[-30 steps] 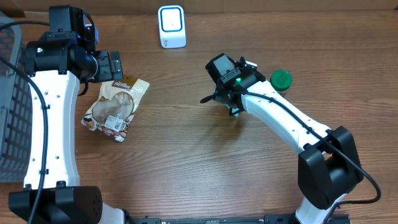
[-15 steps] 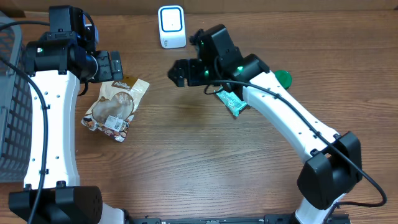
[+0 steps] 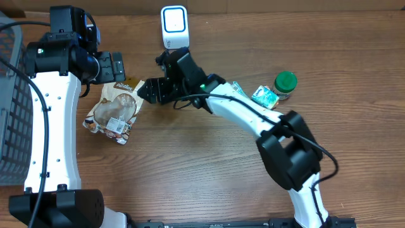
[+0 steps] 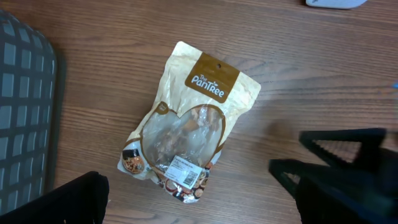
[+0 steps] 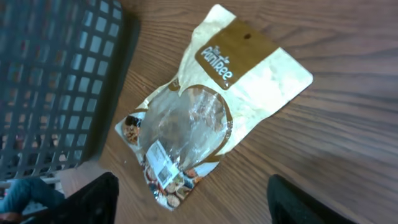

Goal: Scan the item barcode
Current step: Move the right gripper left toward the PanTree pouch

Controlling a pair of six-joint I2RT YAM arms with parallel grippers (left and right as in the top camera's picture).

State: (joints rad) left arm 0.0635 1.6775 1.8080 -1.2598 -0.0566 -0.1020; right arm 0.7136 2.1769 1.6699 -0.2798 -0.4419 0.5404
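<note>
Right gripper, jaws spread and empty, has swung away from the small packet at three o'clock to hover beside the snack pouch at nine o'clock, probably next for the scanner at twelve.

Basket cut off left; pouch label readable
</note>
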